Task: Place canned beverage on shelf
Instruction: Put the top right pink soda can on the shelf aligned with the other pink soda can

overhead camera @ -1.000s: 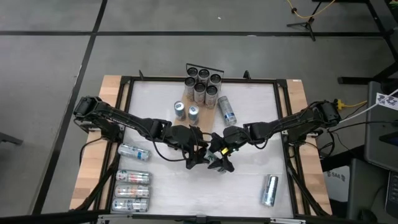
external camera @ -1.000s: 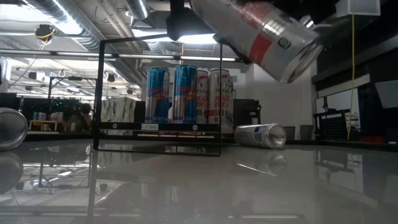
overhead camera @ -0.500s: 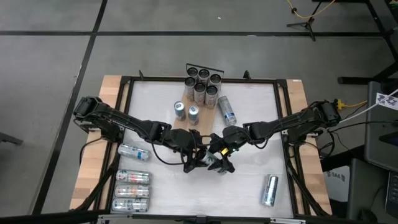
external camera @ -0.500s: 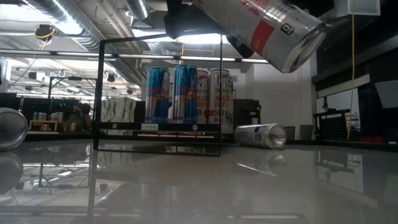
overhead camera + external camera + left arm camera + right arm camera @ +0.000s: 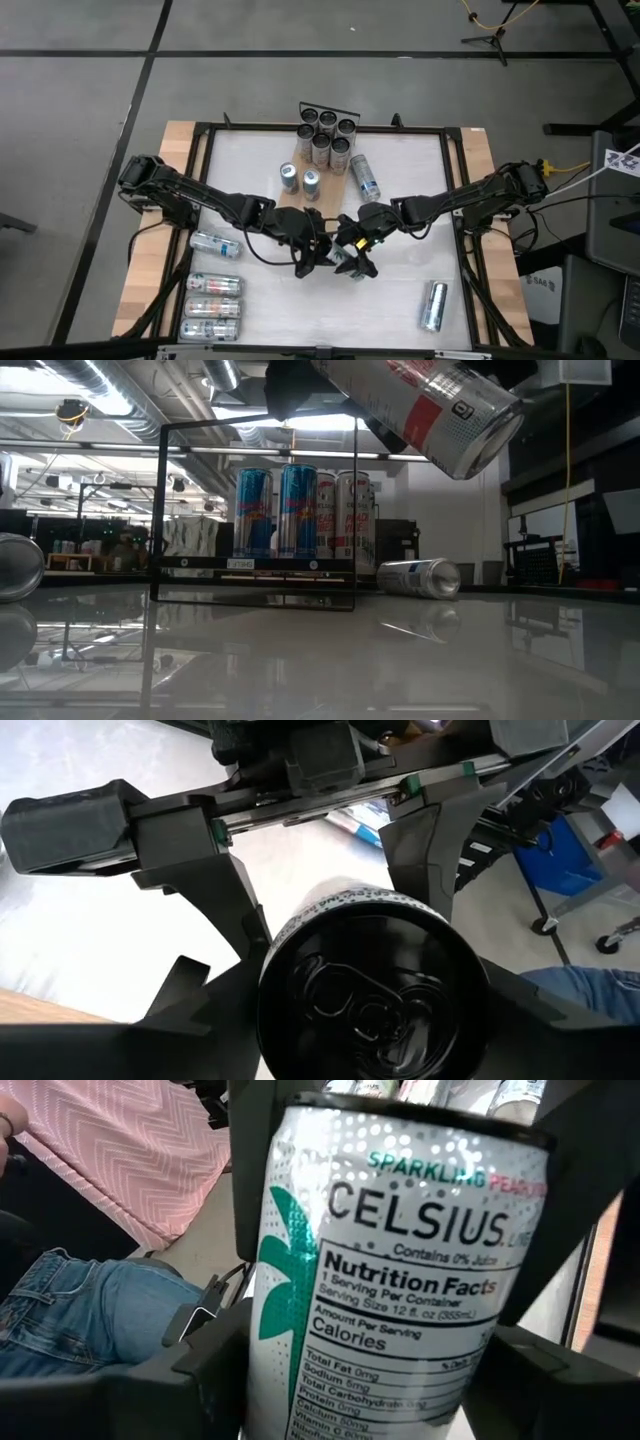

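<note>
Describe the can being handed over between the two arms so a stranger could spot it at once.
Start at the white table, then go to its middle front, where the two dark arms meet. The can hangs tilted in the air between the left tool and right tool. Every other can stands or lies on a surface.

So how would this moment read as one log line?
stage: handover | can: lifted, tilted | left end effector, right end effector: both at can | shelf: partly stocked

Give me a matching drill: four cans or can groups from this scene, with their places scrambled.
1. Celsius can
2. can cluster
3. three-can row
4. lone can

a. lying, right arm's side
b. held in the air
c. upright on the shelf
d. lying side by side, left arm's side

Pairs: 1-b, 2-c, 3-d, 4-a
</note>
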Robot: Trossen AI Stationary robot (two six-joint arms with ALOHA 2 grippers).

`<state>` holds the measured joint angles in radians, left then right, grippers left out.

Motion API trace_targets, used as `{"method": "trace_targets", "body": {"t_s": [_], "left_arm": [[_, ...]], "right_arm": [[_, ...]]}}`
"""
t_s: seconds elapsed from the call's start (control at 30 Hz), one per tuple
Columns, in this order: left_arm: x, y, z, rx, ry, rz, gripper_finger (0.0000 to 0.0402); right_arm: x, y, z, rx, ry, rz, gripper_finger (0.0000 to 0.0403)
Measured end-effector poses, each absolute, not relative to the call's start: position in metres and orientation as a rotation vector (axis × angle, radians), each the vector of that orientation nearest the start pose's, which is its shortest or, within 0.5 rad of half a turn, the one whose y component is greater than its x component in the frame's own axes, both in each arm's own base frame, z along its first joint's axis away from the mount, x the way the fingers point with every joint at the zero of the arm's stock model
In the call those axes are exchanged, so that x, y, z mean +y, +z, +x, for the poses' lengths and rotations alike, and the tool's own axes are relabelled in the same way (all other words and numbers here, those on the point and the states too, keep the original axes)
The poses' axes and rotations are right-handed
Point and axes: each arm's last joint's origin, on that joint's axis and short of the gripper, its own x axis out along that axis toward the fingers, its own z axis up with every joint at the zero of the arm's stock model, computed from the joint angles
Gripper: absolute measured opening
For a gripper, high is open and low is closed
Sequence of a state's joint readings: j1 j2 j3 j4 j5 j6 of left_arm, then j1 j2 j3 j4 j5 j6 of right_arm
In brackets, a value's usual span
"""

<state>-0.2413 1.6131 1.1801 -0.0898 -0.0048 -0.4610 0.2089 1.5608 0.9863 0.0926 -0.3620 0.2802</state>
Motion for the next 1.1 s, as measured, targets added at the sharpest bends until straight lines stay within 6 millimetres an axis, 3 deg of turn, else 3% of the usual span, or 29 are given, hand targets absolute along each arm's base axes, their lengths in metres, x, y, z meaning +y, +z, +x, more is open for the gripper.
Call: {"method": "trace_targets", "body": {"t_s": [0.43, 0.57, 0.87, 1.1], "left_arm": [[-0.086, 0.271, 0.352, 0.556, -0.101, -0.383, 0.0240], [-0.084, 0.277, 0.354, 0.540, -0.109, -0.390, 0.0241], [-0.058, 0.330, 0.360, 0.569, -0.100, -0.301, 0.0243], [-0.009, 0.375, 0.357, 0.570, -0.007, -0.212, 0.0244]], "right_arm": [[0.079, 0.240, 0.328, 0.606, 0.470, 0.353, 0.0352], [0.069, 0.253, 0.315, 0.642, 0.489, 0.388, 0.0354], [0.051, 0.313, 0.259, 0.503, 0.335, 0.232, 0.0351], [0.041, 0.326, 0.236, 0.481, 0.156, 0.134, 0.0351]]}}
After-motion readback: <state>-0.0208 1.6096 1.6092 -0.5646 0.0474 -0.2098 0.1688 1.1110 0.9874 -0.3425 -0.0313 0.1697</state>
